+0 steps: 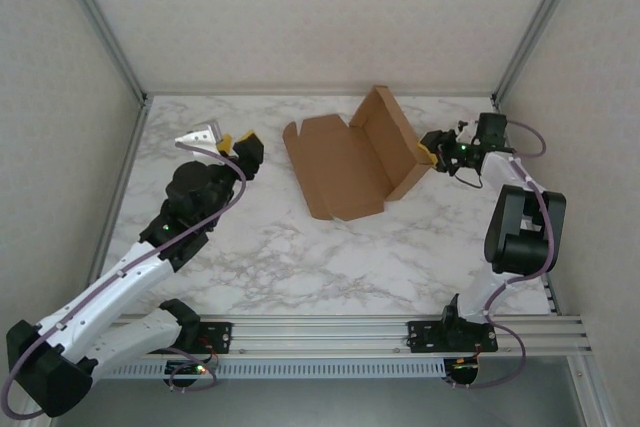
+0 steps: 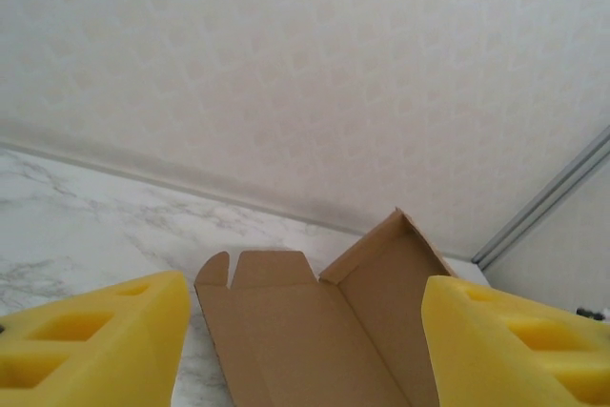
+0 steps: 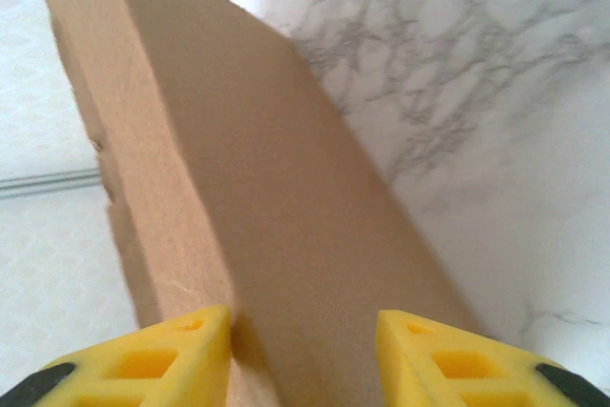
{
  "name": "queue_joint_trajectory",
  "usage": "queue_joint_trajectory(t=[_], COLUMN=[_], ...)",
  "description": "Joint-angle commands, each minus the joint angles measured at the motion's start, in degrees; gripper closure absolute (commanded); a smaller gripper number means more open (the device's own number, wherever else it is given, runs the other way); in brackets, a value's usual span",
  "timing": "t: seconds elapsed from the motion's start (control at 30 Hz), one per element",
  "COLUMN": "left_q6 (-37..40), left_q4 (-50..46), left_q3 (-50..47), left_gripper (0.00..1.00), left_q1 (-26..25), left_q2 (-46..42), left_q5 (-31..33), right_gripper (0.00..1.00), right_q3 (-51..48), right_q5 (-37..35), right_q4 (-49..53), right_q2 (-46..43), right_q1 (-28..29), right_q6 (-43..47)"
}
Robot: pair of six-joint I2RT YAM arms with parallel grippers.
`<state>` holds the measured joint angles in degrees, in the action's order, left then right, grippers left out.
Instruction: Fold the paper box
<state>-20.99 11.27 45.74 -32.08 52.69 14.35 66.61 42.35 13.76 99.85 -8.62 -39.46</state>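
Right gripper is partly open, astride the raised panel of the paper box; can't tell if it's pinching. Left gripper is partly open and empty, with the box well ahead of it. Risk: the base lies loose on the table with nothing pinning it, so pushing the panel over likely slides or tips the whole box. An off-crease squeeze may buckle the cardboard.

1. One plain brown die-cut cardboard paper box.
2. Two white-and-black robot arms: left arm, right arm.
3. Two yellow-fingered grippers: left gripper, right gripper.
4. One white marble-patterned table.
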Motion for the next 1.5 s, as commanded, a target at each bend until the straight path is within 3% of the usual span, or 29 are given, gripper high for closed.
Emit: queue_joint_trajectory(t=[0.0, 0.27, 0.57, 0.73, 0.83, 1.0, 1.17, 1.3, 1.47], left_q6=[0.52, 0.34, 0.24, 0.6, 0.53, -0.16, -1.24, -1.21, -0.72], left_q4=[-0.85, -0.82, -0.41, 0.02, -0.1, -1.07, -0.42, -0.3, -0.37], left_q3=[2.68, 2.61, 1.74, 1.03, 1.0, 1.22, 0.67, 0.59, -0.2], left_gripper=[0.34, 0.34, 0.34, 0.33, 0.33, 0.33, 0.33, 0.32, 0.32], left_q1=[0.57, 0.52, 0.63, 0.75, 1.09, 1.66, 2.27, 2.63, 3.03], left_q2=[-1.71, -3.03, -2.07, -1.72, -0.96, 0.25, 1.75, 3.29, 3.65], left_q5=[2.69, 4.67, 4.89, 5.86, 5.93, 6.22, 5.28, 4.85, 5.25], right_gripper=[0.58, 0.58, 0.54, 0.51, 0.5, 0.49, 0.47, 0.39, 0.34], right_q3=[-5.08, -9.83, -9.88, -7.29, -4.93, 0.68, 5.34, 10.98, 22.15], right_q5=[-6.77, -9.86, -14.43, -12.67, -13.5, -22.12, -37.69, -47.87, -48.53], right_q4=[7.62, 6.32, 6.91, 6.49, 7.4, 16.97, 19.4, 18.49, 22.43], right_q2=[2.32, 1.72, 5.45, 6.92, 6.04, 0.09, -4.24, -0.66, 9.7], right_q1=[0.37, 2.23, 16.04, 26.0, 28.64, 28.33, 27.69, 25.0, 21.6], right_q6=[-0.07, 1.06, 3.03, 4.34, 7.89, 17.76, 23.17, 24.32, 25.96])
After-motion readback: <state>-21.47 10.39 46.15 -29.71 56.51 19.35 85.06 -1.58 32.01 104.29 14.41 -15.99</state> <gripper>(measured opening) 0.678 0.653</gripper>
